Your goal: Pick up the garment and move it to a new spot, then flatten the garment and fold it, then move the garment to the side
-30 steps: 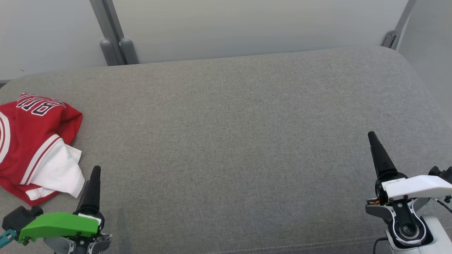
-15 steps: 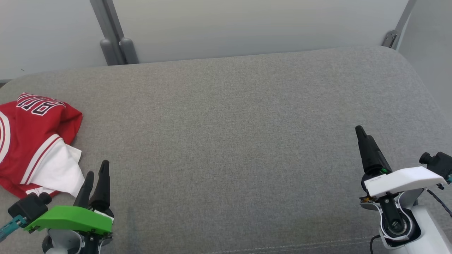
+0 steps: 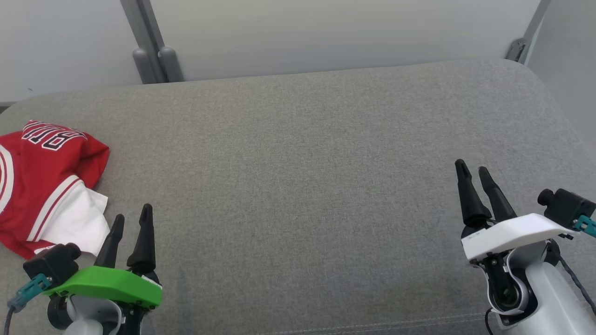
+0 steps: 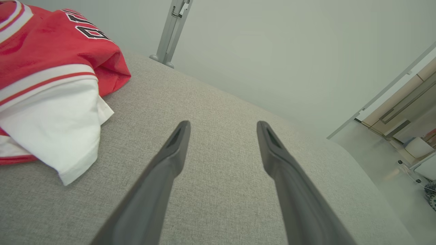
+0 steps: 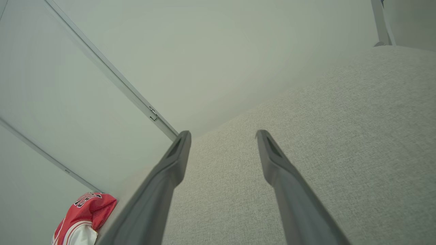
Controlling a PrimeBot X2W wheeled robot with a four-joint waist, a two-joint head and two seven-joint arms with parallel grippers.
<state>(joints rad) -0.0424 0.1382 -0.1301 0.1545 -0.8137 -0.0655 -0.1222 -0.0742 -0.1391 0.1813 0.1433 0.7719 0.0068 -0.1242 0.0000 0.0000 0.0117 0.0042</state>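
Red-and-white garment (image 3: pixel 42 186) crumpled, black lettering, far left on grey cushion (image 3: pixel 302 186). Both jaws wide, empty.

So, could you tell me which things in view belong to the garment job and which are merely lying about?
Belongs to the job: red and white garment, crumpled at the far left; left gripper, open; right gripper, open; grey cushion, the work surface.
Just there: grey posts; pale wall panels; metal bracket.
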